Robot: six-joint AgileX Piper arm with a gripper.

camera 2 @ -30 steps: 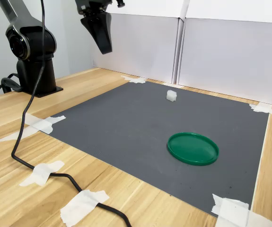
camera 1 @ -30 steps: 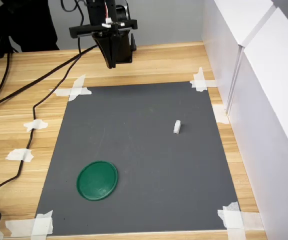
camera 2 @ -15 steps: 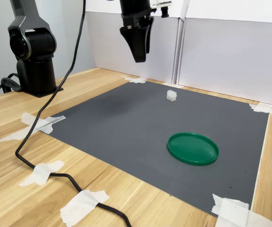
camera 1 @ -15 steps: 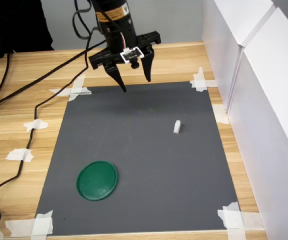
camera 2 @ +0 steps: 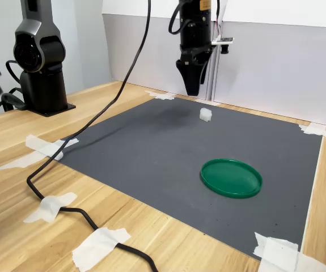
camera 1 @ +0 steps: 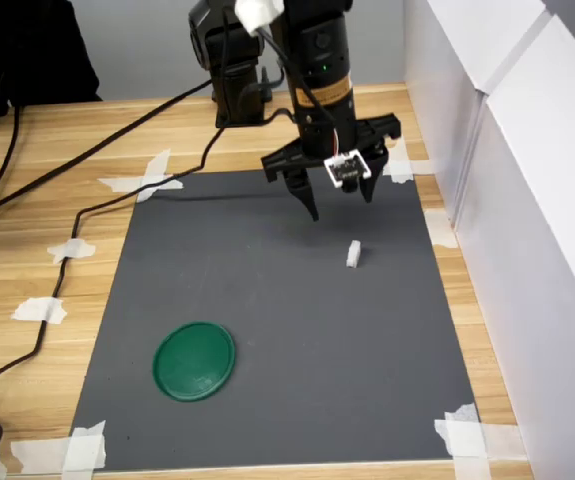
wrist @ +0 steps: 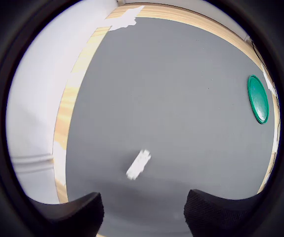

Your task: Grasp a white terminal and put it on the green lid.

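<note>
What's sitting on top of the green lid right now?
Nothing. The green lid lies bare on the gray mat in both exterior views. The white terminal rests apart on the mat, with the open gripper above it. What is beneath the lid is covered.

White terminal (camera 1: 353,254): tiny pale plastic block, lying free on the dark grey mat (camera 1: 267,330), toward the first exterior view's right and far half. Standing short and squat in the second exterior view (camera 2: 206,115); elongated, slightly blurred and slanted in the wrist view (wrist: 139,165). Green lid (camera 1: 195,360): flat round dark green disc with raised rim, lying flat, bare on top, near the mat's front-left corner in the first exterior view. Well apart from the terminal.
</note>
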